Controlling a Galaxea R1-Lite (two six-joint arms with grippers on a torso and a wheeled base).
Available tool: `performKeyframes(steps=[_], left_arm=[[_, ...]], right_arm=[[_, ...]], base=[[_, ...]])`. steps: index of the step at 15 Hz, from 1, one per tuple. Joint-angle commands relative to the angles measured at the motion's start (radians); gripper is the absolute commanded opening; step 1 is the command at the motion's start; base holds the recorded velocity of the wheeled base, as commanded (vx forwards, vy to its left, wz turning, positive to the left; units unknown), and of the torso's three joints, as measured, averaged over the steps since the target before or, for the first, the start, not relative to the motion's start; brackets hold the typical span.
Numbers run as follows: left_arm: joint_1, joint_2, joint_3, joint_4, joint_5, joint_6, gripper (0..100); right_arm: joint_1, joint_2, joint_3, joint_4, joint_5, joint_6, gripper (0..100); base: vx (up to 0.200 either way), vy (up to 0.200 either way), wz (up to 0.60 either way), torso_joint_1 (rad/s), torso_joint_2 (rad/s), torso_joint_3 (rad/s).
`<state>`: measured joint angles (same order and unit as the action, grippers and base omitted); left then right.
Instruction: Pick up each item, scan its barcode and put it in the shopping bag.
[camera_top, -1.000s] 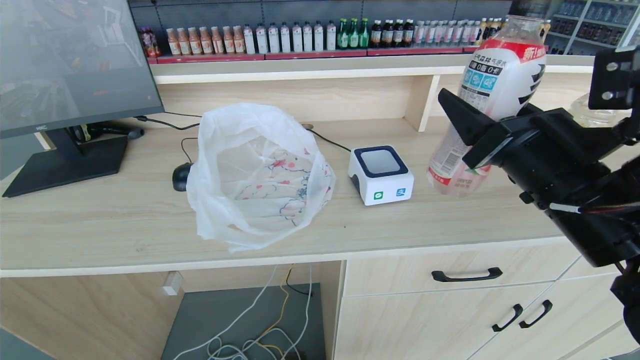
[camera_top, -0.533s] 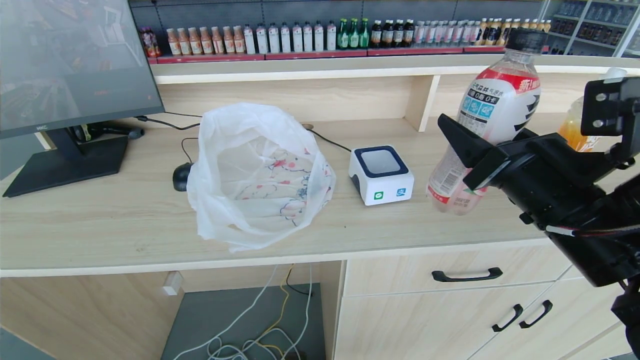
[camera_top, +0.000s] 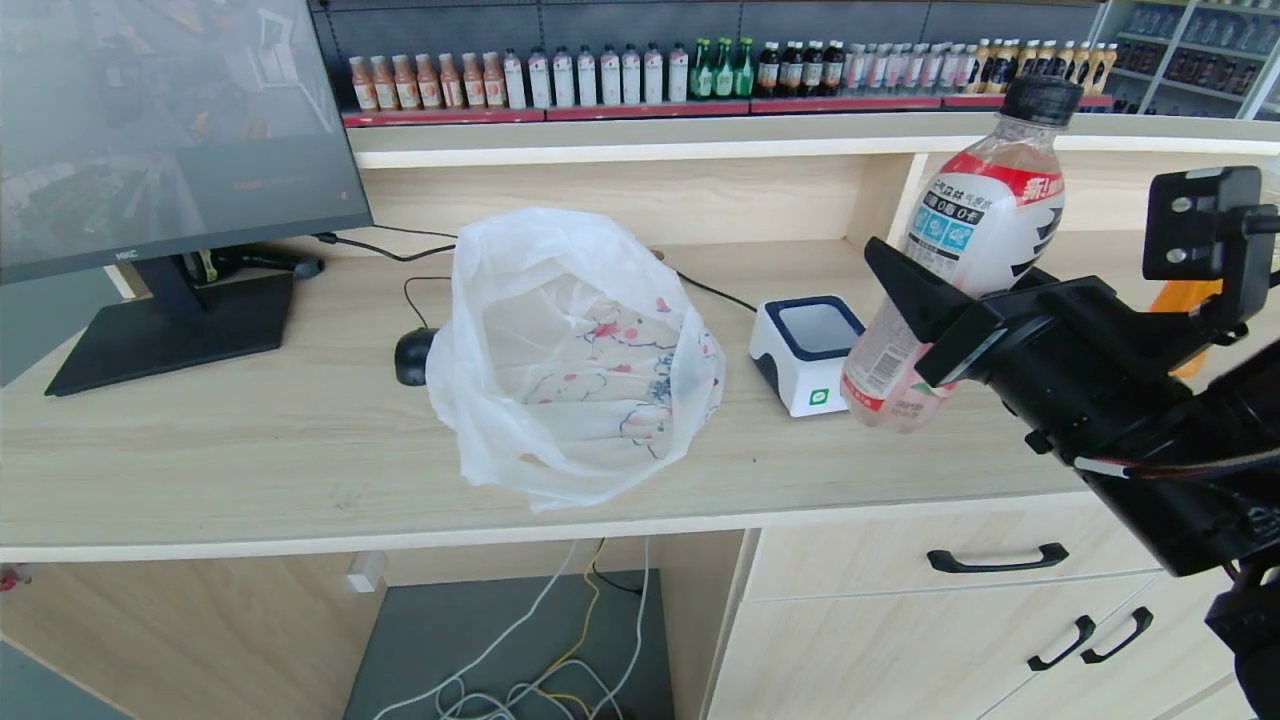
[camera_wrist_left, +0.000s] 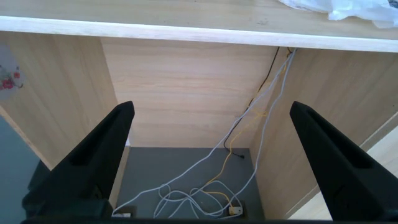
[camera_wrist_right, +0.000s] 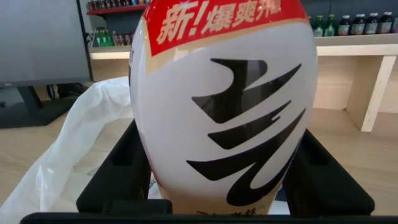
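1. Front edge of the bench (camera_top: 250, 450) runs L to R just under the shopping bag (camera_top: 575, 350); the bag's lowest fold sits close to that edge. At the back a raised ledge (camera_top: 650, 150) closes it off, w/ an upright divider (camera_top: 890, 200) behind the scanner (camera_top: 805, 355).
2. Open room: a wide bare strip btwn the monitor stand (camera_top: 190, 330) and the bag. The mouse (camera_top: 412, 356) sits tight against the bag's L side. Only a narrow gap btwn bag and scanner.
3. Bag stands w/ its mouth open, up and toward the head cam. A floral print shows inside; can't tell what it is.
4. The bottle (camera_top: 985, 215) is off the bench, in the air at the scanner's R side. It's tilted, w/ the black cap up and the base down toward the scanner. In the head view the base overlaps the scanner's R edge. A barcode patch shows on the lower label.
5. R jaws are clamped on the bottle at mid-body, w/ one finger (camera_top: 905, 290) across the front of the label. In the R wrist view the bottle (camera_wrist_right: 224, 112) sits btwn both fingers, w/ the bag (camera_wrist_right: 68, 143) beyond.
6. L jaws are spread wide w/ nothing in them, fingers (camera_wrist_left: 99, 155) below bench level. They face the recess w/ loose cables (camera_wrist_left: 211, 180).
7. An orange bottle (camera_top: 1180, 300) is beyond the R arm, mostly hidden. Drawers (camera_top: 990, 600) sit under the bench on the R.
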<state>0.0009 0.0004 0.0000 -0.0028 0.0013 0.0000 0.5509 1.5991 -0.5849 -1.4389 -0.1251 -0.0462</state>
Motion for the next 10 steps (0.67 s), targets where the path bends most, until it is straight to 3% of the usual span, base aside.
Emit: performKeyframes(steps=[1,9,10], left_arm=[[0.001,0.0,0.0,0.0,0.0,0.0,100],[0.001,0.0,0.0,0.0,0.0,0.002,100],[0.001,0.0,0.0,0.0,0.0,0.003,100]], right_arm=[[0.001,0.007,-0.004,0.0,0.001,0.005,0],[0.0,0.004,-0.009,0.0,0.001,0.005,0],[0.0,0.004,-0.015,0.0,0.002,0.006,0]], base=[[0.0,0.2,0.0,-0.002,0.0,0.002],[0.0,0.2,0.0,0.004,0.0,0.002],[0.0,0.0,0.0,0.0,0.0,0.0]])
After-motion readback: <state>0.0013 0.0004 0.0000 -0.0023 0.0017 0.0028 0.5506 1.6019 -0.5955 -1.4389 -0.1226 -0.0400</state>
